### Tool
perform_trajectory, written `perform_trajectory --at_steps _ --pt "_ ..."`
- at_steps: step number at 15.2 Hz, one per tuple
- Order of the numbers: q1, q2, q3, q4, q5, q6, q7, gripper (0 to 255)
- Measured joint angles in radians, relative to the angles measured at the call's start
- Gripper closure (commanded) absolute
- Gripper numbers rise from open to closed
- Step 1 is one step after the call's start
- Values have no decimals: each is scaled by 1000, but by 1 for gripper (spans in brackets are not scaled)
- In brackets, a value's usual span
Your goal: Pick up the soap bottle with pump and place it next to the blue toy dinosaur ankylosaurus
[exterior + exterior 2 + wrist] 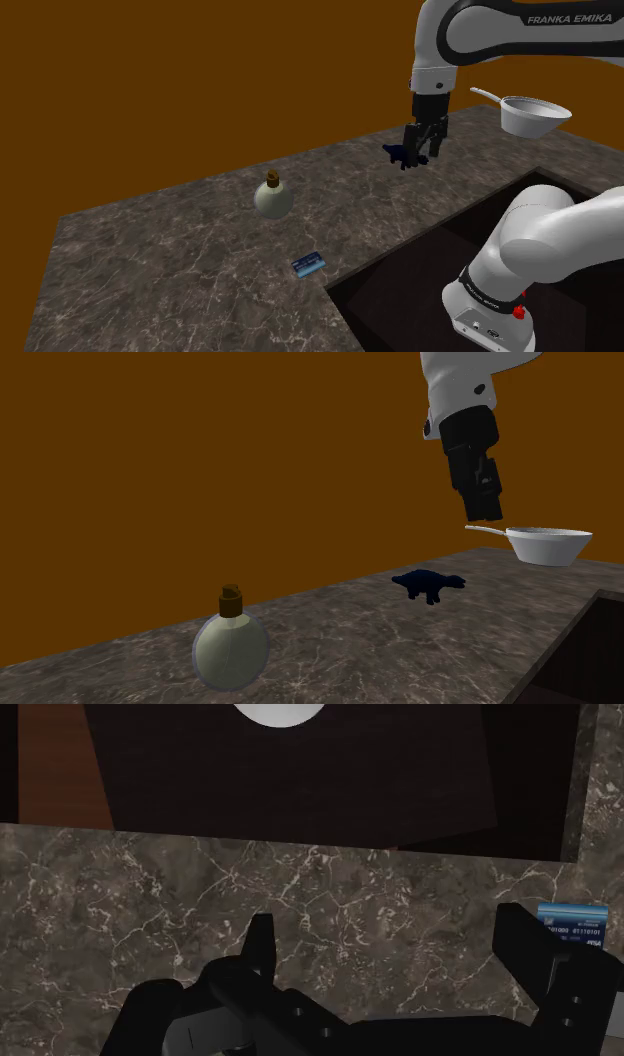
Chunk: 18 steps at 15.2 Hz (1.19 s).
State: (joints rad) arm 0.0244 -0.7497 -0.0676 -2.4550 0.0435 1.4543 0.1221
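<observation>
The soap bottle [273, 197] is a round pale-green flask with a short brown top, standing upright on the dark marble counter [180, 260]. In the second exterior view the bottle [230, 642] is in the foreground. A small dark blue dinosaur [396, 153] stands further along the counter, well apart from the bottle. My black gripper [420, 153] hangs in the air just beside and above the dinosaur [429, 583], pointing down. The wrist view shows the gripper [390, 944] open, its fingers wide apart over bare marble with nothing between them.
A white saucepan [535, 115] with a long handle sits at the counter's far end, behind the gripper. A dark sink basin [430, 260] is cut into the counter beside the stand. A small blue card [308, 264] lies near the sink's edge. A brown wall rises behind.
</observation>
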Motion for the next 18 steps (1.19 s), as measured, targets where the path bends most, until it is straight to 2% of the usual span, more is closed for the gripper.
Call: perform_trajectory --at_steps 4,10,18 --pt "11 44 29 0 22 61 33 0" --pt "41 226 107 68 65 227 126 0" --pt "62 484 191 213 62 408 249 0"
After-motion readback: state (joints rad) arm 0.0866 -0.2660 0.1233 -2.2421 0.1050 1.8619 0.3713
